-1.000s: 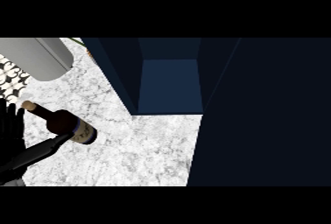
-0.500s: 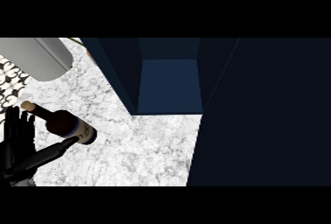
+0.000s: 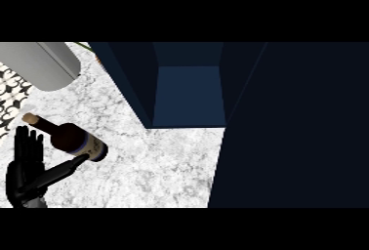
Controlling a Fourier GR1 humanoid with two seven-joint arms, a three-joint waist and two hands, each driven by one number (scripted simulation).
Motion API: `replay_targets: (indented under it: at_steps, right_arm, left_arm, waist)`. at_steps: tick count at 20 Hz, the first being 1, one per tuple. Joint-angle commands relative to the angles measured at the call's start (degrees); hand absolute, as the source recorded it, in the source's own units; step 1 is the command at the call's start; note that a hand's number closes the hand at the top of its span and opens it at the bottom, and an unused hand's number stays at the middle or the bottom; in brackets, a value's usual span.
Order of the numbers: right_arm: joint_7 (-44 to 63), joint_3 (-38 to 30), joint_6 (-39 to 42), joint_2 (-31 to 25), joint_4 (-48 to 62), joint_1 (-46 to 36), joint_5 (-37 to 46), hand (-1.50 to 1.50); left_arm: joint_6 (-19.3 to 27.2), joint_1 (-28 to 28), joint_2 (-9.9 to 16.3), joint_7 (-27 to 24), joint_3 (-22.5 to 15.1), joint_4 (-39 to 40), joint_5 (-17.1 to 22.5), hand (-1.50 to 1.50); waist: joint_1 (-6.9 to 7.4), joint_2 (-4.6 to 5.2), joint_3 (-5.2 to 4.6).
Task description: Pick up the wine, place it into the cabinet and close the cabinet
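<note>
**Wine bottle stands just right of the open left robot hand**

The left robot hand [image 3: 27, 168] sits at the view's lower left — fingers straight and spread, thumb angled out toward the wine bottle [image 3: 70, 137], holding nothing. The bottle stands upright on the tabletop [image 3: 169, 166], just to the hand's right and slightly ahead; whether the thumb touches its base is unclear. Its long axis runs vertically, cork-topped neck pointing up, labelled base nearer the thumb. Dark glossy glass, a smooth cylinder; the tabletop is mottled grey-white marble. The open cabinet [image 3: 186, 93], dark blue inside, stands well to the right. The right hand is out of view — the left is plainly nearer.
</note>
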Motion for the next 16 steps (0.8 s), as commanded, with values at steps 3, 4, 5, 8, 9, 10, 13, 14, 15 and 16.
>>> replay_targets:
  at_steps: [3,4,5,8,9,10,13,14,15,16]
  right_arm:
    - [6.3,-1.9,0.2,-3.6,-11.7,1.5,4.9,-1.50]
    - [0.4,3.0,-0.1,-4.3,-11.8,7.1,6.0,-1.50]
    - [-2.4,2.1,-1.0,-2.9,-7.9,6.0,5.6,-1.50]
    - [3.2,4.4,-2.4,-0.7,-6.9,0.4,8.9,-1.50]
    - [2.1,5.9,-3.3,-3.4,-10.9,4.7,10.3,-1.50]
    - [-0.6,1.6,-1.1,-4.8,-8.8,4.0,5.4,-1.50]
    - [3.0,3.5,-2.8,-3.2,-8.8,1.2,8.3,-1.50]
    - [4.9,5.2,-3.7,-3.0,-9.5,1.1,9.9,-1.50]
    - [1.5,4.8,-3.0,-6.0,-12.4,5.6,7.2,-1.50]
    - [3.4,2.7,-2.6,-4.7,-10.0,2.3,7.1,-1.50]
  left_arm:
    - [-4.7,1.8,-0.1,-2.9,0.3,2.7,3.2,-1.50]
    - [-4.5,-2.2,0.4,-2.2,0.6,7.0,3.5,-1.50]
    - [-7.2,-3.5,1.9,-5.2,2.6,12.7,5.5,-1.50]
    - [-8.7,-4.2,2.0,-5.1,2.0,13.5,6.2,-1.50]
    - [-10.1,-2.3,1.6,-6.3,2.0,12.8,6.6,-1.50]
    - [-10.2,-5.6,1.7,-5.6,1.4,16.3,6.6,-1.50]
    - [-9.9,-5.5,0.0,-10.9,1.2,19.9,5.7,-1.50]
    - [-9.8,-7.9,1.4,-9.8,1.6,21.7,5.8,-1.50]
    - [-8.2,-5.9,-2.3,-11.4,-0.2,19.9,4.7,-1.50]
    - [-7.9,-5.4,-1.7,-11.3,-0.6,19.5,4.2,-1.50]
  waist:
    - [0.40,-0.04,0.03]
    - [-0.35,-0.06,0.06]
    - [-0.26,0.09,0.02]
    - [0.30,0.03,-0.03]
    - [-0.38,-0.23,-0.04]
    - [-0.10,0.09,0.02]
    - [0.01,0.03,-0.03]
    - [-0.24,-0.02,-0.06]
    - [-0.52,-0.11,0.03]
    - [0.24,0.02,0.03]
